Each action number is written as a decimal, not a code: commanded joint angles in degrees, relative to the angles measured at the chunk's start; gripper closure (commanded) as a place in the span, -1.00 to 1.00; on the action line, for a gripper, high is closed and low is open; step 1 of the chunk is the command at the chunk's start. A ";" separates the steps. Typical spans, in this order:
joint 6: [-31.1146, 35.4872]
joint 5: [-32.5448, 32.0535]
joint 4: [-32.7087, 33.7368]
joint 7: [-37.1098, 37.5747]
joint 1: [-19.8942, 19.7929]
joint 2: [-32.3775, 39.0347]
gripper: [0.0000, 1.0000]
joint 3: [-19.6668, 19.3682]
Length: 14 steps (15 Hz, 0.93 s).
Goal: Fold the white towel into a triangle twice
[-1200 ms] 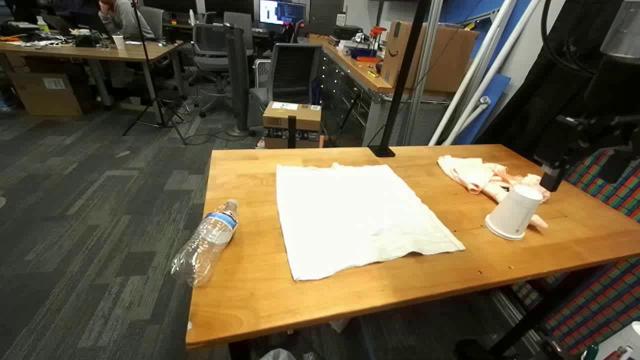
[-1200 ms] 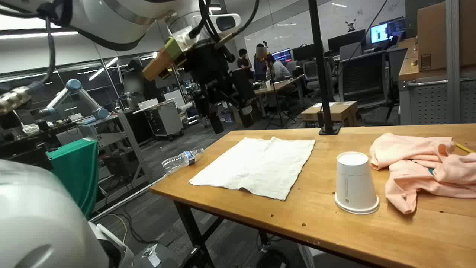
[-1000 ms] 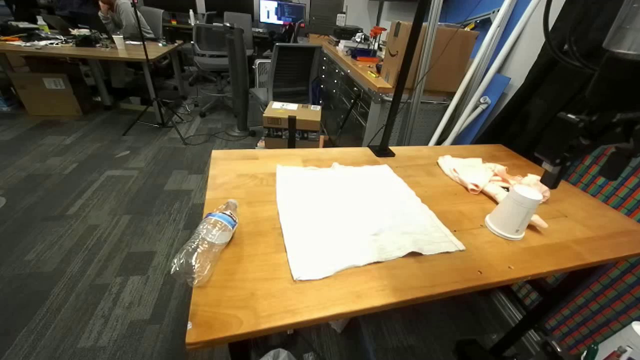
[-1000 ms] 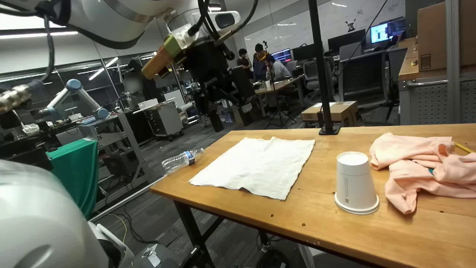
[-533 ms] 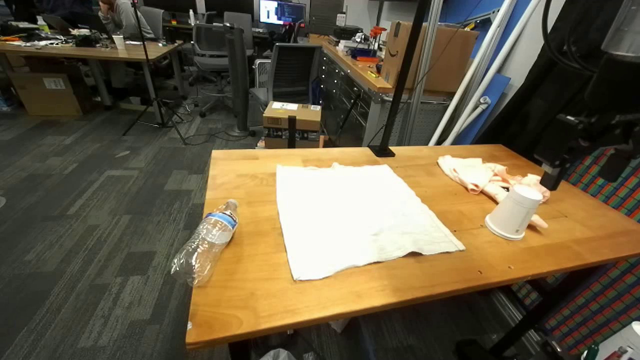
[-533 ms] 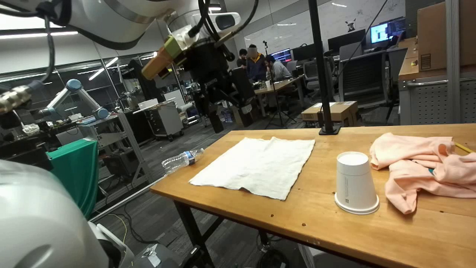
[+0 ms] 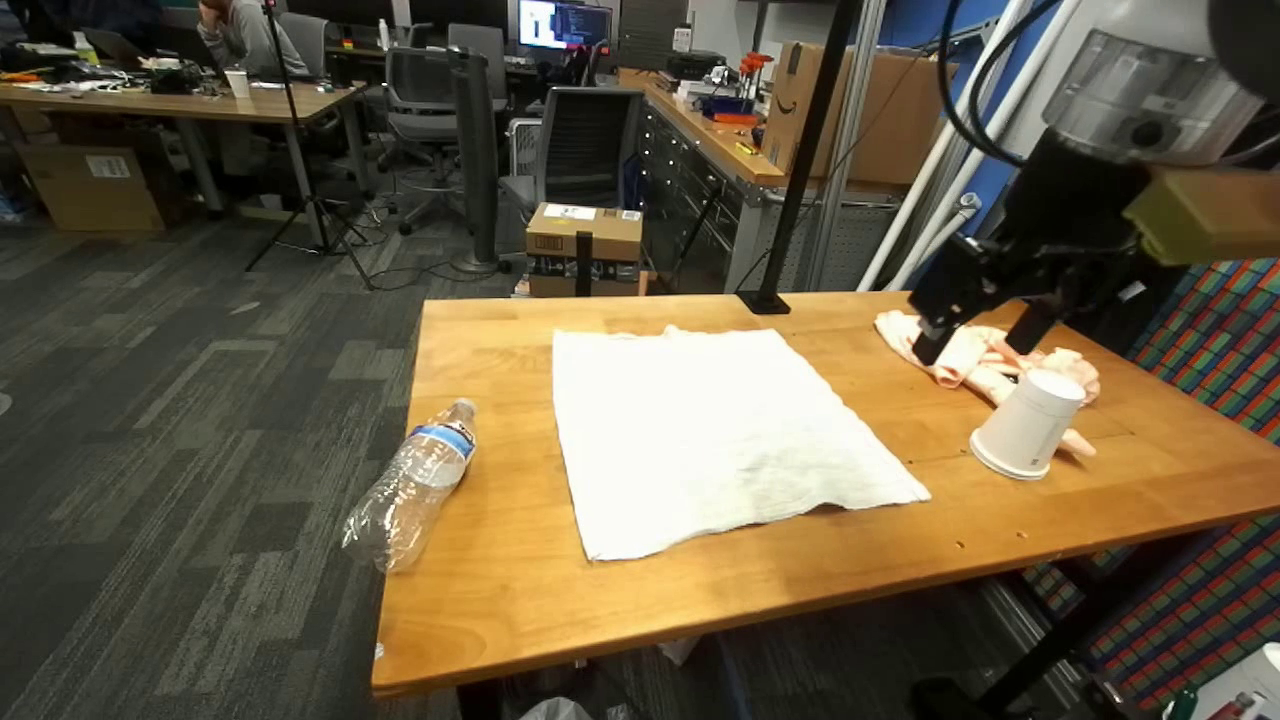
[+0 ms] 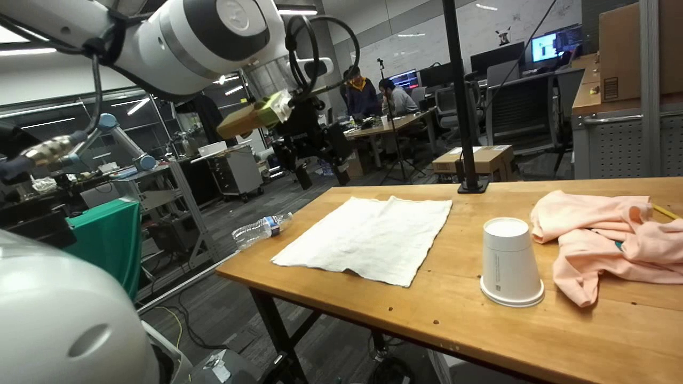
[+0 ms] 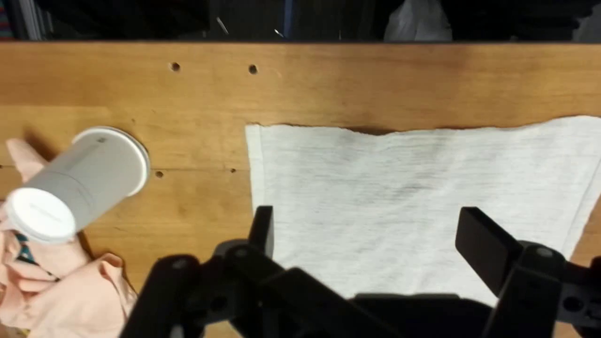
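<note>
The white towel lies flat and spread out on the wooden table, roughly square with light wrinkles, in both exterior views (image 7: pixel 700 430) (image 8: pixel 368 234). Its table-edge side is slightly wavy and lifted in the wrist view (image 9: pixel 399 178). My gripper is open and empty, in the air above the table, apart from the towel, in both exterior views (image 7: pixel 977 342) (image 8: pixel 323 178). In the wrist view the two black fingers (image 9: pixel 366 223) are wide apart with towel showing between them; the lower part of the towel is hidden behind the gripper.
A white paper cup (image 7: pixel 1027 425) stands upside down beside the towel. A crumpled peach cloth (image 8: pixel 603 234) lies behind it. A clear plastic bottle (image 7: pixel 420 480) lies on its side, reaching past the table edge. A black pole (image 8: pixel 461 106) stands at the table's far edge.
In an exterior view my gripper has moved from the right edge leftward, toward the towel, with more of the arm showing. It stays open. The towel, cup, cloth and bottle have not moved.
</note>
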 commanded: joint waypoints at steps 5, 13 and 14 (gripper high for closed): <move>22.76 -0.79 -3.61 -2.53 0.78 12.90 -1.00 -0.33; 30.85 -14.30 -2.62 -5.69 -6.73 23.67 -1.00 -2.45; 31.83 -15.14 -1.79 -6.47 -7.48 25.07 -1.00 -3.47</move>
